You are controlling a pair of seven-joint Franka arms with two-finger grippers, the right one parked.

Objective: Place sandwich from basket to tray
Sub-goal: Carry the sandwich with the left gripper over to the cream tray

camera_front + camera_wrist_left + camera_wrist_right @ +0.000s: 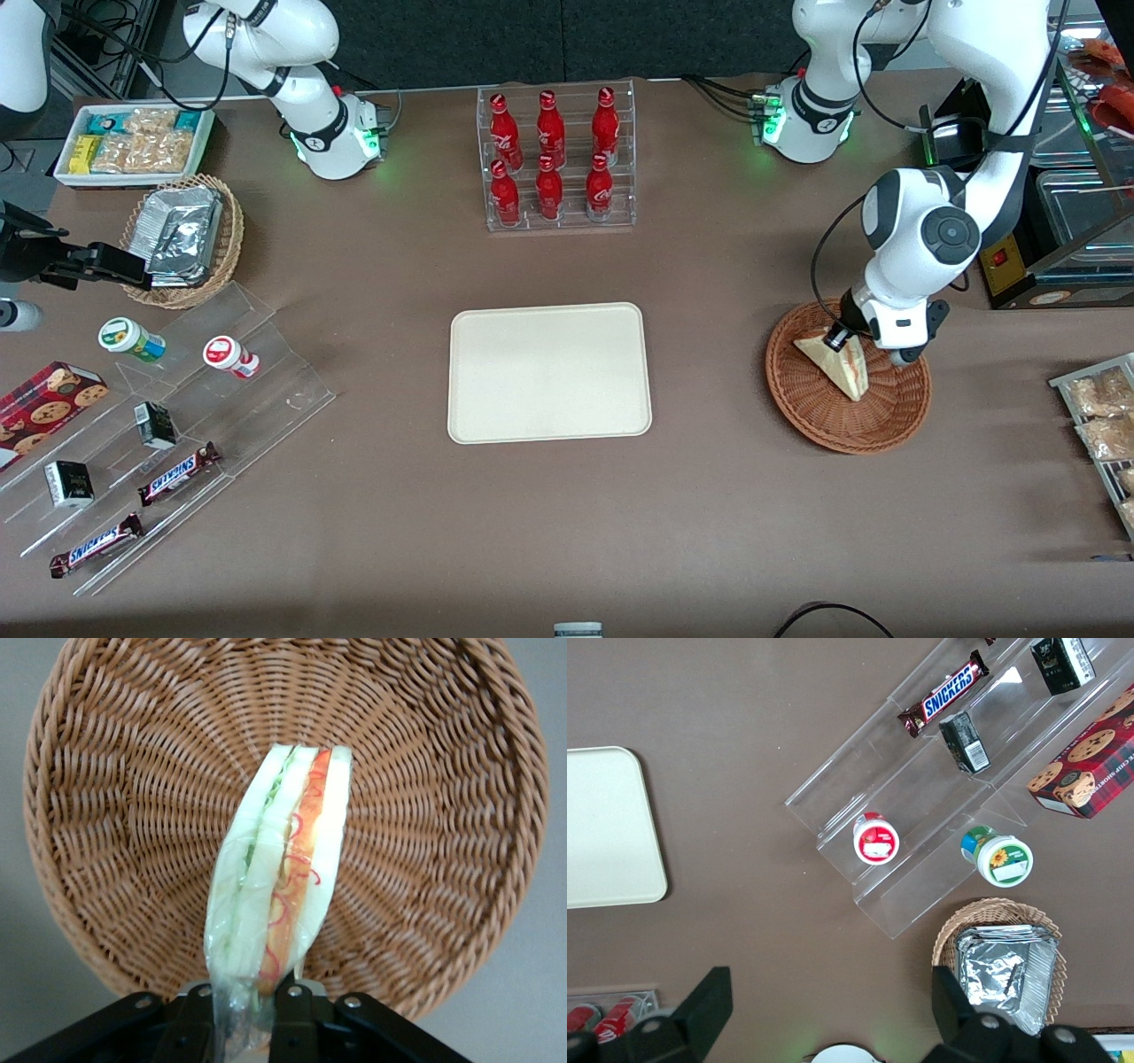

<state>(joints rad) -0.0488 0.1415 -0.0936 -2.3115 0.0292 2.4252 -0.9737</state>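
Presently the hand (pixel 837 339) is down inside the basket (pixel 819 416), its two fingers (pixel 199 1019) closed on one end of the sandwich (pixel 837 361), seen from the wrist camera pinched at the wrapped tip with the cut edge and its red, yellow and green layers facing up. One sandwich only; whether it rests on the weave or hangs just clear of it, cannot tell. One round reddish-brown basket, toward the working arm's end of the table (pixel 709 532). One cream tray (pixel 549 372), mid-table, well apart from the basket, nothing on it. Farther from the front camera than the tray: one clear rack (pixel 558 159) holding six red bottles (pixel 549 188), two rows of three. Toward the parked arm's end: one lighter wicker basket (pixel 226 244) with silver foil packets (pixel 182 232) in it; one white bin (pixel 66 173) of snack packets; one stepped clear display (pixel 266 381) carrying two small capped jars, one green (pixel 130 339) and one red (pixel 230 355), two Snickers bars (pixel 177 473), and two small dark cartons (pixel 155 424); one red cookie box (pixel 44 408) beside it. At the working arm's table edge, a tray of packaged snacks (pixel 1099 416), partly cut off.
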